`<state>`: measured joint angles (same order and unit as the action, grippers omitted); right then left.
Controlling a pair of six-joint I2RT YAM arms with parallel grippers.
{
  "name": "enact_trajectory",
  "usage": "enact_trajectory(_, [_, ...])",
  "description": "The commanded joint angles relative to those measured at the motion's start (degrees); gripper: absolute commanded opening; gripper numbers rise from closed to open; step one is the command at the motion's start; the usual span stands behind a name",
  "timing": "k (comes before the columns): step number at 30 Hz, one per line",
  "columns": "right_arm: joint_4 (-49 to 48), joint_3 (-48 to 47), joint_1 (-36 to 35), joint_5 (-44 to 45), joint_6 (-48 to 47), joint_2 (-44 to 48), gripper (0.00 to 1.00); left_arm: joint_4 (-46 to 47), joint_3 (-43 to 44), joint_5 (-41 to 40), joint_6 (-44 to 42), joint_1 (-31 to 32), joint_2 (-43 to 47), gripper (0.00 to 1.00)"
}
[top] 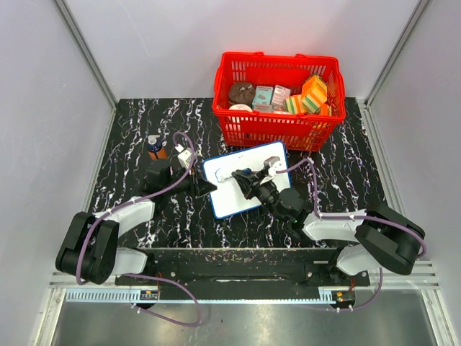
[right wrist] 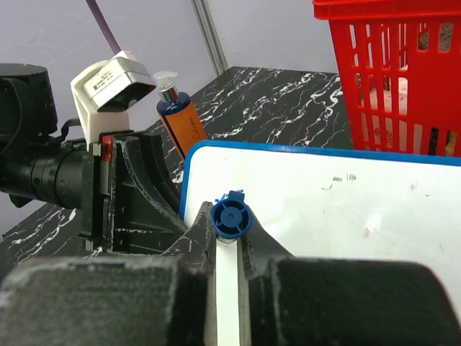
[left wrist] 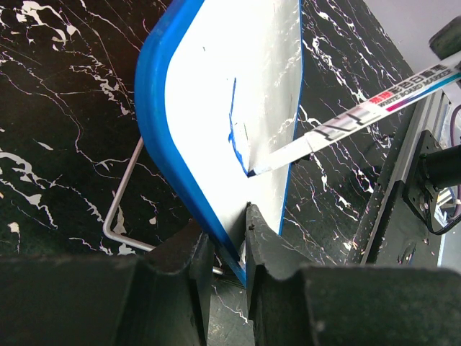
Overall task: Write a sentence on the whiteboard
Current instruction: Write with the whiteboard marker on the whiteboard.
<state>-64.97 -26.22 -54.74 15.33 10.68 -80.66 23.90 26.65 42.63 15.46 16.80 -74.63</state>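
Whiteboard [top: 248, 189] sits mid-table [top: 130, 122], just in front of the red basket [top: 277, 101], skewed. Left gripper [left wrist: 227, 249] is clamped on the board's blue frame at its left edge. Right gripper [right wrist: 230, 241] is closed on a marker [left wrist: 374, 104], tip touching the board. Of the sentence [left wrist: 232, 122] only one blue bent stroke shows. Wire stand [left wrist: 119, 209] is behind the board. Orange bottle [top: 155, 146] stands off to the left.

Black marbled table [top: 130, 137] carries red basket [top: 274, 131], whiteboard [top: 227, 196] and orange bottle [top: 155, 147].
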Motion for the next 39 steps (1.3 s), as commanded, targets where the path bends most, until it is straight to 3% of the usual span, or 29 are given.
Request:
enact_trajectory(1, [0.99, 2.13, -0.10, -0.48, 0.31, 1.21, 0.00, 0.36, 0.94, -5.10, -8.17, -0.27, -0.78, 0.00])
enact_trajectory(16, [-1.04, 1.17, -0.19, -0.48, -2.06, 7.27, 0.00, 0.27, 1.21, -4.93, -8.17, -0.27, -1.04, 0.00])
enact_trajectory(39, [-1.04, -4.10, -0.10, -0.57, -2.77, -0.81, 0.00, 0.27, 1.21, -4.75, -8.17, -0.27, -1.13, 0.00])
